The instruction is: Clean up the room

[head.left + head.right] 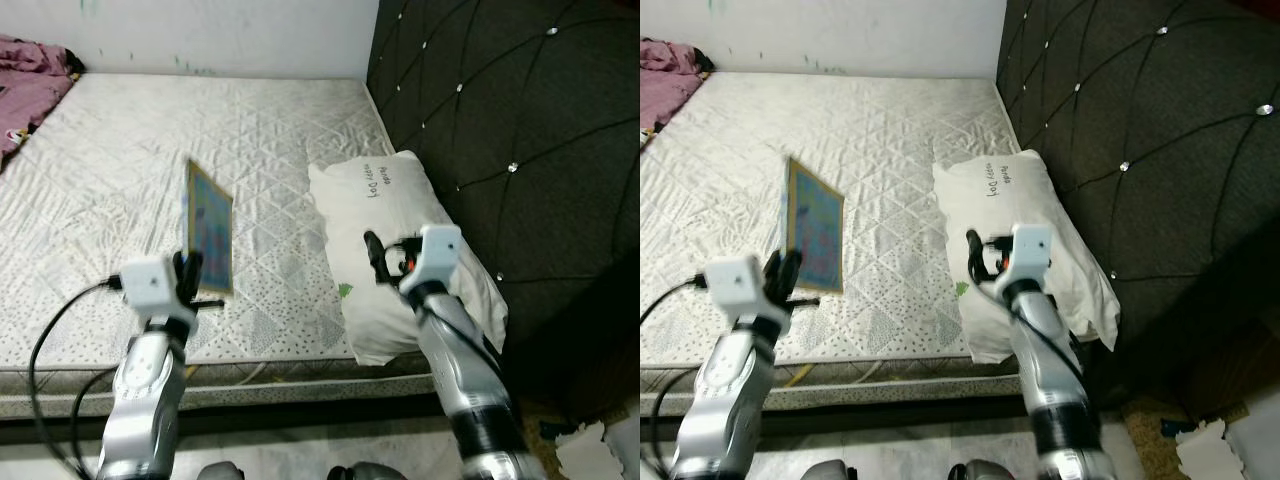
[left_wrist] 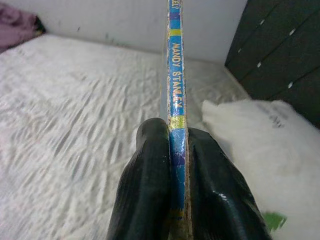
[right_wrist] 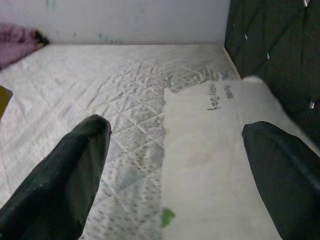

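Observation:
My left gripper [image 1: 188, 272] is shut on the lower edge of a thin blue picture book [image 1: 209, 226], held upright above the near part of the white mattress [image 1: 120, 160]. In the left wrist view the book's spine [image 2: 176, 90] runs up between the two black fingers [image 2: 150, 185]. My right gripper [image 1: 380, 256] stands open over the near end of a white pillow [image 1: 395, 200] that lies by the dark headboard. The right wrist view shows its spread fingers [image 3: 65, 175] with the pillow [image 3: 215, 165] between them, untouched.
A dark tufted headboard [image 1: 500, 150] rises on the right. A pink crumpled cloth [image 1: 25, 75] lies at the mattress's far left corner against the white wall. Torn paper scraps [image 1: 590, 445] lie on the floor at lower right.

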Motion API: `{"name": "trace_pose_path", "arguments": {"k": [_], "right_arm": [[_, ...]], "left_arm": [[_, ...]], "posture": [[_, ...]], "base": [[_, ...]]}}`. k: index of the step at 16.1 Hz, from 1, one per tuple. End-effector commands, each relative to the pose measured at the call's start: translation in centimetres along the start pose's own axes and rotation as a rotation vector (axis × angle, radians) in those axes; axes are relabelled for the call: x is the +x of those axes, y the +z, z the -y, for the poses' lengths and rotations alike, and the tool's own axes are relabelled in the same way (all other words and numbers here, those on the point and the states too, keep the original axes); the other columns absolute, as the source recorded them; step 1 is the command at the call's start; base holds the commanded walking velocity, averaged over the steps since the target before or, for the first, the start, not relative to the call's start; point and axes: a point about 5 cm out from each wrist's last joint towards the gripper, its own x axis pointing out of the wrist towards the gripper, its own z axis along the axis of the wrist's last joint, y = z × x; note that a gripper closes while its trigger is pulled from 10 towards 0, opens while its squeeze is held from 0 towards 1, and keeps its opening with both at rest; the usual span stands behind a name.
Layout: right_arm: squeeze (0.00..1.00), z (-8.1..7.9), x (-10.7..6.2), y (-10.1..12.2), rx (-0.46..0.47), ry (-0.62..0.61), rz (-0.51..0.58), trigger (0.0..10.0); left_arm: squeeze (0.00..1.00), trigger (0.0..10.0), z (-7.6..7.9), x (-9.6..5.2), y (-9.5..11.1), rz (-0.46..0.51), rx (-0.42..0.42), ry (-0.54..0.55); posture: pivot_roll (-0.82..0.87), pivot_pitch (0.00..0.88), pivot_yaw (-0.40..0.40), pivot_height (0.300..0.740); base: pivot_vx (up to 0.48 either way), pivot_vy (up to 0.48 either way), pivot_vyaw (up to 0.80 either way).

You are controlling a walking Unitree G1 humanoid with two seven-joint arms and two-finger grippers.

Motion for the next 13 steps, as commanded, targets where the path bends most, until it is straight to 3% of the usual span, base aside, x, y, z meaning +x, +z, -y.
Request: {"name": "trace_pose_path", "arguments": {"k": [1,2,10,13], "right_arm": [[0.0,0.7,-0.44,0.89,-0.067,-0.038,0.043,10.0],[0.0,1.33,-0.52,1.23,-0.083,-0.095,0.064,10.0],[0.0,0.84,-0.57,0.92,-0.027,-0.12,0.057,10.0],[0.0,0.45,-0.29,0.92,-0.026,-0.096,0.055,10.0]], "left_arm": [[0.0,10.0,-0.24,-0.29,1.49,0.061,0.005,0.017],[0.0,10.0,-0.65,-0.53,1.43,0.06,-0.011,0.046],[0.0,10.0,-0.83,0.08,1.32,0.053,-0.021,0.078],[0.0,10.0,-0.86,0.22,1.52,0.062,-0.011,0.083]], "posture": [[-0.05,0.033,-0.048,0.74],[-0.05,0.03,-0.05,0.74],[-0.05,0.025,-0.038,0.74],[-0.04,0.022,-0.042,0.71]], "base": [[0.0,0.0,0.0],[0.0,0.0,0.0],[0.0,0.0,0.0],[0.0,0.0,0.0]]}}
